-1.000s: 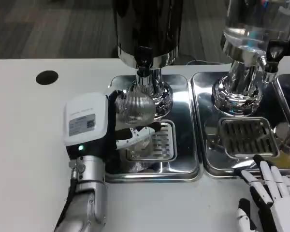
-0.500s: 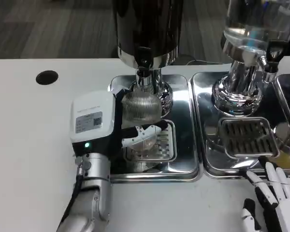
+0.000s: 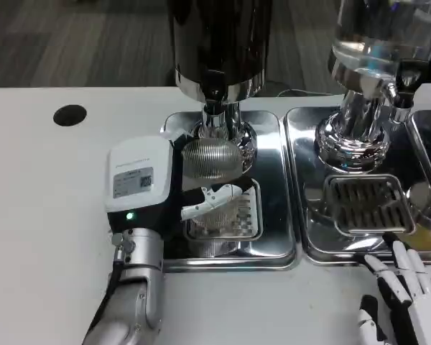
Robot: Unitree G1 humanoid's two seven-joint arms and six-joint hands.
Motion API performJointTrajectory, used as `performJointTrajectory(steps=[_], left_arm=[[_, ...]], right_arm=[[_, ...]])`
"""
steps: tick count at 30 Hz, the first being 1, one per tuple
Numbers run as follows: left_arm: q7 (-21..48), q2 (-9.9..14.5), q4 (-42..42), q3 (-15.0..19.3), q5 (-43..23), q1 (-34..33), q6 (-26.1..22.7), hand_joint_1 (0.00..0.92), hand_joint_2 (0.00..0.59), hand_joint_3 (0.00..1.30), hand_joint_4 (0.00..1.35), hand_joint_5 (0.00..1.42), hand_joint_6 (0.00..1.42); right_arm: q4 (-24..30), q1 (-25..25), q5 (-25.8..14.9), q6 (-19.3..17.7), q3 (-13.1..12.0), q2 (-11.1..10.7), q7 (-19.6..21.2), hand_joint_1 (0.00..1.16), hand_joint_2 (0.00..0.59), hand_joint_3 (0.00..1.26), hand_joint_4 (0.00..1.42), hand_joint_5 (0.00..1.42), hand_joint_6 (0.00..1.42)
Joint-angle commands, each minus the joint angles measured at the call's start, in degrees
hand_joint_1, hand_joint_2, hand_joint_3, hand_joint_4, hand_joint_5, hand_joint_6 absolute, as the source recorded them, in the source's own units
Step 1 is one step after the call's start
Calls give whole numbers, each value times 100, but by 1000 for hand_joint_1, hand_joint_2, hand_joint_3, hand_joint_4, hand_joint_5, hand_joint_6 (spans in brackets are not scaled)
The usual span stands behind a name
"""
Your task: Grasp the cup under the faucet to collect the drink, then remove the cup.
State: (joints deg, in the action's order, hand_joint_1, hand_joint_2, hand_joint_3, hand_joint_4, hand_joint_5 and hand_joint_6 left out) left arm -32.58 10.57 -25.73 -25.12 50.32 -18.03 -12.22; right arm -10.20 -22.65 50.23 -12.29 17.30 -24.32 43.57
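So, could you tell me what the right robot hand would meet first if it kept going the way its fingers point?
Probably the front rim of the right drip tray, just ahead of the right robot hand; height is unclear.

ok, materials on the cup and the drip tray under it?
Cup: looks like clear ribbed plastic, maybe glass; fine ridges show and the tray is visible through it. The left hand is right at it.
Drip tray: polished metal, likely stainless; it mirrors the dispenser base.

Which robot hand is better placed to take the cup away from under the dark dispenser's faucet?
Left. The left robot hand is already right at the cup on the tray below the faucet; the right robot hand lies open, off by the table's near edge.
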Motion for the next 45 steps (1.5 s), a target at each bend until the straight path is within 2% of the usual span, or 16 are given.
performJointTrajectory(steps=[1,23,27,30,39,43,45], left_arm=[[-57,23,71,-67,124,-53,-70,134,86,547,448,728,914],[-101,63,120,-336,582,-84,-377,152,95,447,396,728,983],[-80,79,170,-348,625,-42,-468,137,81,414,330,697,961],[-57,85,208,-344,658,-17,-540,109,59,352,246,649,901],[30,35,113,-349,618,-25,-544,54,38,182,22,443,534],[-61,35,273,-318,576,51,-417,10,26,86,0,335,406],[-87,111,616,-282,631,214,-415,5,33,52,0,253,312]], right_arm=[[-68,4,-76,-89,-30,-9,-17,40,544,227,0,38,154],[-228,40,-192,-218,-60,8,-19,18,532,227,0,49,205],[-243,40,-206,-231,-61,9,-19,15,532,227,0,49,206],[-249,45,-219,-242,-57,7,-25,14,532,227,0,49,207],[-195,47,-224,-251,-56,1,-65,9,531,227,0,55,226],[-214,53,-241,-249,-69,-5,-74,8,531,227,0,58,227],[-253,65,-250,-253,-68,-5,-75,8,531,227,0,58,230]])
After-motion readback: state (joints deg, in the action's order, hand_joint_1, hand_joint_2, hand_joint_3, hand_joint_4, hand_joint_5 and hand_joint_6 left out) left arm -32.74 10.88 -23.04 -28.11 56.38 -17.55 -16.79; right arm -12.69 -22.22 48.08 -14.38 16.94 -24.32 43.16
